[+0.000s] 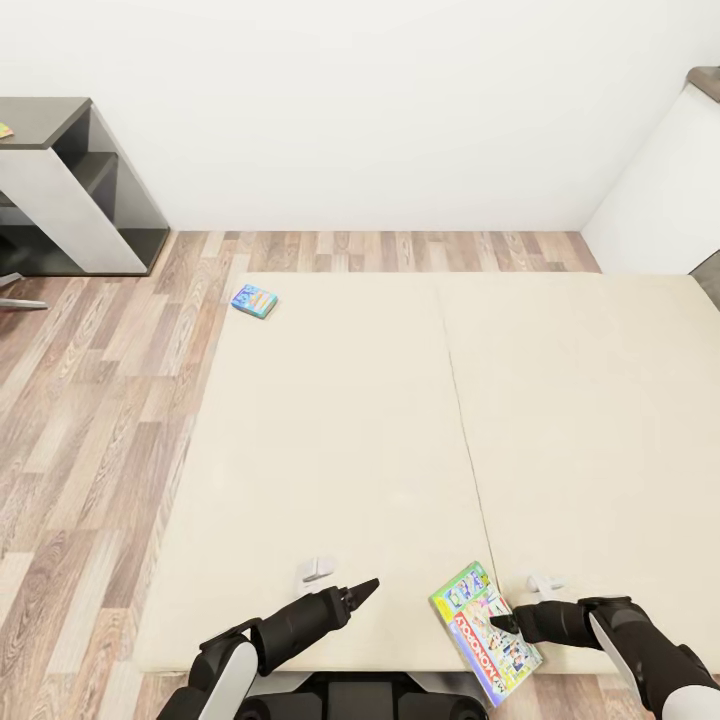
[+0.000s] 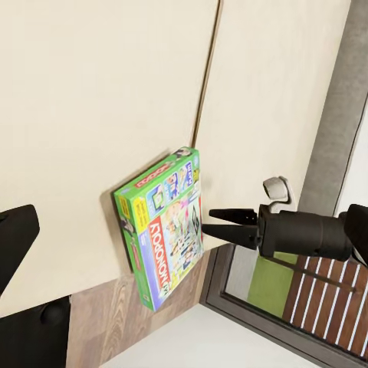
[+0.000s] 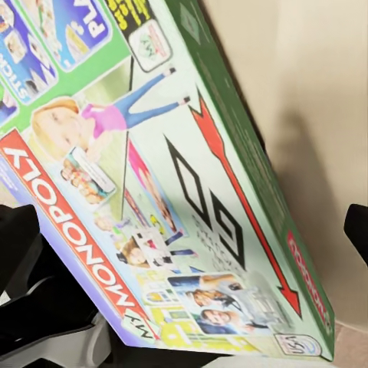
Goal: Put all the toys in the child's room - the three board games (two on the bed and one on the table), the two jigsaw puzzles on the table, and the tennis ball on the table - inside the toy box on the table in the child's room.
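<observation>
A green Monopoly board game [image 1: 487,632] lies flat at the near edge of the beige bed [image 1: 340,440], one corner jutting over the edge. My right gripper [image 1: 499,622] is open and rests at the box's right side, its fingertips over the lid; up close the lid [image 3: 153,192] spans the space between the fingers. In the left wrist view the same box [image 2: 162,230] has the right gripper [image 2: 205,223] pointing at it. My left gripper [image 1: 368,587] is open and hovers over the mattress left of the box. A small blue board game [image 1: 254,300] lies at the bed's far left corner.
Wooden floor [image 1: 90,420] runs along the bed's left side. A grey and white shelf unit [image 1: 75,195] stands against the back wall at the left. A white cabinet [image 1: 660,190] stands at the far right. Two white brackets [image 1: 315,570] sit on the mattress near its front edge.
</observation>
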Robot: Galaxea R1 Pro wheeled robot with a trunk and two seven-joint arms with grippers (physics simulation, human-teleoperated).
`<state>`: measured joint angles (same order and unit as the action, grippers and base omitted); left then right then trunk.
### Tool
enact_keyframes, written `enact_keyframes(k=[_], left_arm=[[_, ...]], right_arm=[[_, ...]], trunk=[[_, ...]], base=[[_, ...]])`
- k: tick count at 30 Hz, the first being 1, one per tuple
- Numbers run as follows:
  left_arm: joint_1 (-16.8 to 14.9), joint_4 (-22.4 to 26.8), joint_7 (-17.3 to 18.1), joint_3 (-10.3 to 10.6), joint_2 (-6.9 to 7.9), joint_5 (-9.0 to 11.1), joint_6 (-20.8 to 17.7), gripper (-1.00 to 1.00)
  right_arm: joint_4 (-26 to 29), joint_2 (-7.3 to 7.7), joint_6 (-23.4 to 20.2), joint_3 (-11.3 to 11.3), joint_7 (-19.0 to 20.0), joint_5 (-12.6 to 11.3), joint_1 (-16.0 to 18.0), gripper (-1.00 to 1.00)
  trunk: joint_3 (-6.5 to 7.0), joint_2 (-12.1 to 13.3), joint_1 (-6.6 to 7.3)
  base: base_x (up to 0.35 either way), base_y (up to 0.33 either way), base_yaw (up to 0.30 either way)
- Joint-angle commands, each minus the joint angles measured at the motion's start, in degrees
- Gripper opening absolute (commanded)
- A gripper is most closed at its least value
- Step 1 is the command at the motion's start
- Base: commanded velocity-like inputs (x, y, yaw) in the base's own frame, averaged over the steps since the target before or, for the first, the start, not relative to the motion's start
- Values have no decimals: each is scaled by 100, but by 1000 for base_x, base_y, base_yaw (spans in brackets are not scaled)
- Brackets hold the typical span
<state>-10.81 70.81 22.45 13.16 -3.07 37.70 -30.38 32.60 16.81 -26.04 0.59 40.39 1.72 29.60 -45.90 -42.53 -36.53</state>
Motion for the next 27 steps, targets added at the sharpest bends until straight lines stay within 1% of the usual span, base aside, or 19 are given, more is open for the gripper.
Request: enact_keyframes(k=[1,27], left_arm=[[-1,3,-4,-6,-2,44,-47,100],[-4,3,-4,-6,-1,44,-47,100]], right_arm=[[9,2,-28,14,29,20,-1,100],[2,-9,-66,60,69,30,-34,100]], trunk=[[-4,-4,-1],[-4,-4,-1]], base=[[0,0,0],[0,0,0]])
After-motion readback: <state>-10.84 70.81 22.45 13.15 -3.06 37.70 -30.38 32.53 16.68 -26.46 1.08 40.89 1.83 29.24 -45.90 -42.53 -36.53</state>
